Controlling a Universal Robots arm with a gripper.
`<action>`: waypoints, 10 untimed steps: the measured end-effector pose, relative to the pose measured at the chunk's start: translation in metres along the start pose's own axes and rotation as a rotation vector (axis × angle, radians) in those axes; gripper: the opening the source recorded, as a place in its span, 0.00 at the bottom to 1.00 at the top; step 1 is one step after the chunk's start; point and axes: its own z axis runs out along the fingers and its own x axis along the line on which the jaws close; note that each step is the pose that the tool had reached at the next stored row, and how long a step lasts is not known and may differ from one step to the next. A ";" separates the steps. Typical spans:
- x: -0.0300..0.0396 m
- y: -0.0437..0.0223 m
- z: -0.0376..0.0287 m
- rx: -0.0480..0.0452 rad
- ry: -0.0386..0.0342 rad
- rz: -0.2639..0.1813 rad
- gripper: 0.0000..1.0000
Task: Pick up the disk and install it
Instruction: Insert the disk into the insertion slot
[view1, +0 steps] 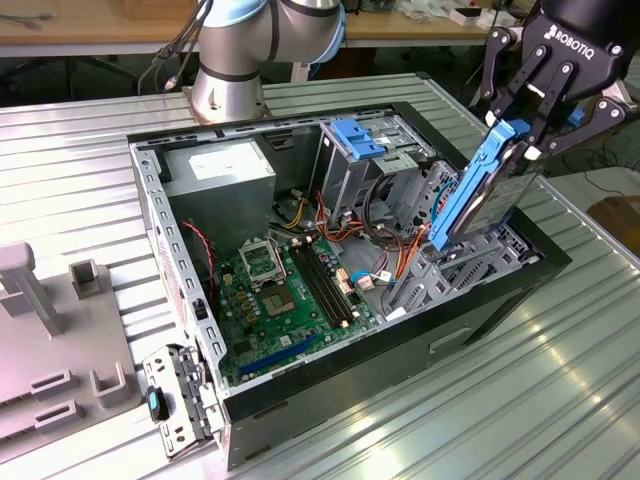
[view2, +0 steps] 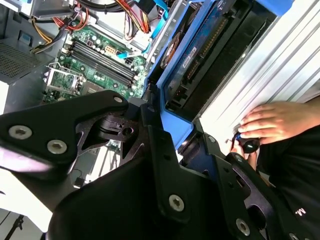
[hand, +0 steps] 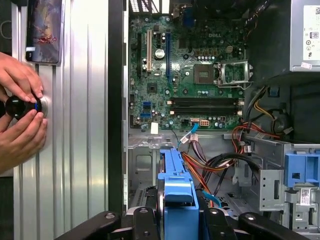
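In the exterior view my gripper (view1: 522, 135) hangs over the right end of the open computer case (view1: 390, 355), shut on the disk (view1: 482, 195). The disk is a dark grey drive in bright blue carrier rails. It stands on edge and tilted, its lower end down among the drive bay's metal (view1: 470, 262). The second wrist view has the disk (view2: 210, 55) running away from my black fingers (view2: 155, 130). In the first wrist view the blue carrier (hand: 177, 197) sits between my fingers at the case's near end.
The motherboard (view1: 285, 290), power supply (view1: 220, 170) and a tall metal cage with a blue latch (view1: 358, 135) fill the case. Orange and red cables (hand: 210, 165) lie beside the bay. A person's hands (hand: 20, 112) rest on a black knob on the table beside a phone (hand: 45, 30).
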 end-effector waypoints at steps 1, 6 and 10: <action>0.0000 -0.0005 0.0009 0.0000 0.0000 0.000 0.37; -0.0001 -0.0018 0.0056 -0.0001 0.0001 0.005 0.37; 0.0000 -0.0018 0.0075 -0.0001 0.0001 0.005 0.37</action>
